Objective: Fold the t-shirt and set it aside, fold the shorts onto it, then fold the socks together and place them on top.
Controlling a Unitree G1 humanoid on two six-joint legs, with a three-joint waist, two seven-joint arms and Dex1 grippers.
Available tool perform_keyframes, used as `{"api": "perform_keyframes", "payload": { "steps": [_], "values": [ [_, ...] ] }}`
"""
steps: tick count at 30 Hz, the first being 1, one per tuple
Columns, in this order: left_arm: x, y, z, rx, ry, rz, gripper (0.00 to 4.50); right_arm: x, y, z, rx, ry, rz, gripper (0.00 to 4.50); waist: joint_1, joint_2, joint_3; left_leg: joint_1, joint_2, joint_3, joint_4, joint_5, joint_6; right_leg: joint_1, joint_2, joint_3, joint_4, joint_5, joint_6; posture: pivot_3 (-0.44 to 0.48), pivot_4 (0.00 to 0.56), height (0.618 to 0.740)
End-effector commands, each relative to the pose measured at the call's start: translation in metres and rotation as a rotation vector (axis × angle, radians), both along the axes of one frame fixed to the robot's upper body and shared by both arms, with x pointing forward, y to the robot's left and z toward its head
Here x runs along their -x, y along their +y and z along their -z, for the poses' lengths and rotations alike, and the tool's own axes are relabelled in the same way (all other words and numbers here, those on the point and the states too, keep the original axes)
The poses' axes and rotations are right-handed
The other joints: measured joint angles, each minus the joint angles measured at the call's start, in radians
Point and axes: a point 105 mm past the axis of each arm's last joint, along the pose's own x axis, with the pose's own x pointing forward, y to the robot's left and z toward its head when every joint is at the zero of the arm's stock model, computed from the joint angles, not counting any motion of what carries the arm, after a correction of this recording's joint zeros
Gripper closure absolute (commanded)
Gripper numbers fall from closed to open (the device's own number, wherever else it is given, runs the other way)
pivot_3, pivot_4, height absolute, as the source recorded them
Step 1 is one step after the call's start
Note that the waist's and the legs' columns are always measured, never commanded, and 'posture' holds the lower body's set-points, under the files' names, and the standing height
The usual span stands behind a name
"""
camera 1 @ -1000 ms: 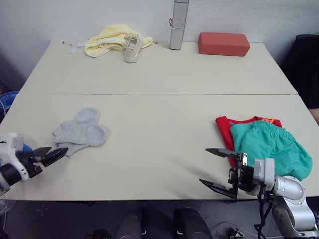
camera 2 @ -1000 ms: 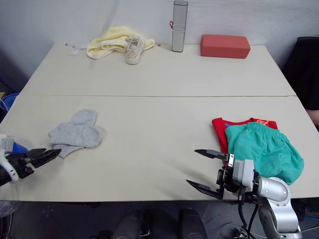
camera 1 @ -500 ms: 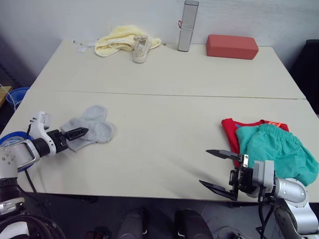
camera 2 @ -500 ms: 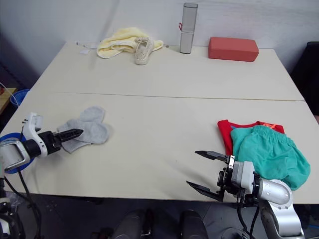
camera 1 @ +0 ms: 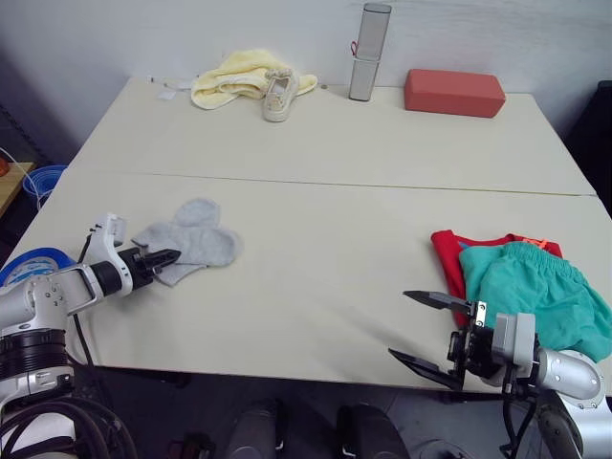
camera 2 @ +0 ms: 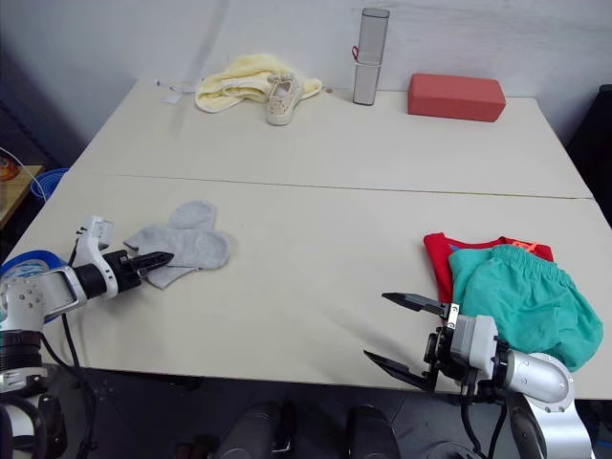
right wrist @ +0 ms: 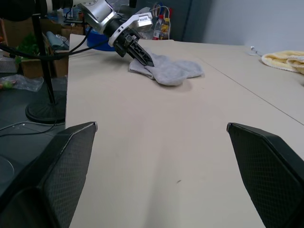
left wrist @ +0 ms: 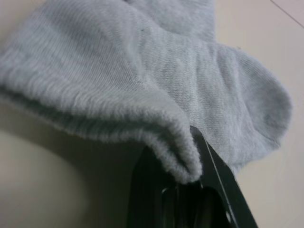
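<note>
Cream surface (camera 1: 316, 134) made of 2 panels joined along a seam, set against a pale wall. At far left, near the front edge, the left pincer (camera 1: 170, 256) lies low on the surface, its fingers pressed together on the near edge of the socks (camera 1: 196, 244); the wrist view shows a fold of grey knit pinched between the black fingers (left wrist: 216, 166). The 2 socks lie overlapped, flat on the surface, left of centre. At the back, from left: a yellow cloth (camera 1: 229, 76) with a white shoe (camera 1: 277, 94) touching it, an upright grey cylinder (camera 1: 367, 52), and a red block (camera 1: 453, 92). At front right, the right pincer (camera 1: 423, 328) hovers at the surface's front edge, fingers spread wide, holding nothing. Just beside it, to the right, the shorts (camera 1: 531, 298) lie folded on the t-shirt (camera 1: 448, 260), whose red edge shows along their left and rear sides.
</note>
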Motion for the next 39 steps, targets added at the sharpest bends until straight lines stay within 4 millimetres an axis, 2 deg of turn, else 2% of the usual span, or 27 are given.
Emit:
{"api": "perform_keyframes", "payload": {
  "steps": [1,4,7,9,12,16,19,23,27,30,33,37,39],
  "values": [
    [0.006,-0.022,-0.002,0.014,-0.027,0.134,4.49,0.001,-0.005,-0.010,0.016,-0.040,0.010,0.00,-0.002,0.000,0.000,0.000,0.000,0.000,0.000,0.000,0.000,0.000,0.000,0.000,0.000,0.000,0.000,0.000,0.150,0.740],
    [0.011,-0.039,-0.005,0.011,-0.062,0.239,4.49,0.002,-0.006,-0.009,0.020,-0.037,0.013,0.00,-0.004,0.000,0.000,0.000,0.000,0.000,-0.001,0.000,0.000,0.000,0.000,0.000,0.000,0.000,0.000,0.000,0.150,0.740],
    [0.020,-0.068,-0.001,-0.001,-0.075,0.378,4.49,0.002,-0.008,-0.009,0.028,-0.034,0.014,0.00,-0.005,0.000,0.000,-0.001,0.000,0.000,-0.001,0.000,0.000,0.000,0.000,0.000,-0.001,0.000,0.000,0.000,0.150,0.740],
    [0.026,-0.080,0.000,-0.011,-0.083,0.439,4.49,0.003,-0.009,-0.009,0.032,-0.033,0.014,0.00,-0.005,0.000,0.000,-0.001,0.000,0.000,-0.001,0.000,0.000,0.000,0.000,0.000,-0.001,0.000,0.000,0.000,0.150,0.740],
    [0.042,-0.106,0.005,-0.007,-0.101,0.572,4.49,0.004,-0.010,-0.009,0.037,-0.032,0.019,0.00,-0.006,0.000,0.000,-0.001,0.000,0.000,-0.001,0.000,0.000,-0.001,0.000,0.000,-0.002,0.000,0.000,0.000,0.150,0.740],
    [0.056,-0.129,0.011,-0.012,-0.134,0.704,4.49,0.007,-0.012,-0.010,0.041,-0.028,0.025,0.00,-0.007,0.000,0.000,-0.001,0.000,0.000,-0.001,0.000,0.000,-0.001,0.000,0.001,-0.002,0.000,0.000,0.000,0.150,0.740],
    [0.055,-0.137,0.018,-0.083,-0.168,0.753,4.49,0.009,-0.012,-0.009,0.041,-0.020,0.026,0.00,-0.009,0.000,0.000,-0.001,0.001,0.000,-0.001,0.000,0.000,-0.001,0.000,0.001,-0.002,0.000,-0.001,0.000,0.150,0.740],
    [0.044,-0.148,0.019,-0.108,-0.208,0.722,4.49,0.014,-0.013,-0.009,0.044,-0.010,0.029,0.00,-0.003,0.000,0.000,-0.002,0.001,0.000,-0.001,0.000,0.001,0.000,0.000,0.001,-0.003,0.000,-0.001,0.000,0.150,0.740],
    [0.039,-0.152,0.016,-0.029,-0.139,0.553,4.49,0.017,-0.015,-0.009,0.053,-0.002,0.040,0.00,-0.001,0.000,0.001,-0.002,0.000,-0.001,0.000,0.001,0.006,0.000,0.000,0.001,-0.003,0.000,-0.001,0.000,0.150,0.740],
    [0.042,-0.156,0.011,0.020,-0.117,0.456,4.49,0.020,-0.017,-0.009,0.057,0.005,0.046,0.00,-0.001,0.000,0.001,-0.003,0.000,-0.002,0.001,0.002,0.008,0.000,0.000,0.000,-0.003,0.000,-0.001,0.000,0.150,0.740],
    [0.055,-0.166,0.011,0.014,-0.111,0.446,4.49,0.021,-0.017,-0.009,0.061,0.013,0.048,0.00,-0.004,0.000,0.001,-0.004,0.000,-0.002,0.001,0.002,0.008,0.000,0.000,-0.001,-0.003,0.000,0.000,0.000,0.150,0.740],
    [0.062,-0.182,0.006,0.045,-0.142,0.441,4.49,0.024,-0.018,-0.009,0.071,0.033,0.038,0.00,0.000,0.000,0.001,-0.003,0.000,-0.002,0.002,0.002,0.007,0.000,0.001,-0.001,-0.003,0.000,0.000,0.000,0.150,0.740],
    [0.068,-0.190,0.006,0.057,-0.138,0.462,3.93,0.025,-0.018,-0.009,0.075,0.048,0.033,0.00,0.003,0.000,0.001,-0.004,0.000,-0.002,0.002,0.002,0.006,0.001,0.001,-0.001,-0.003,0.000,0.000,0.000,0.150,0.740]
  ]
}}
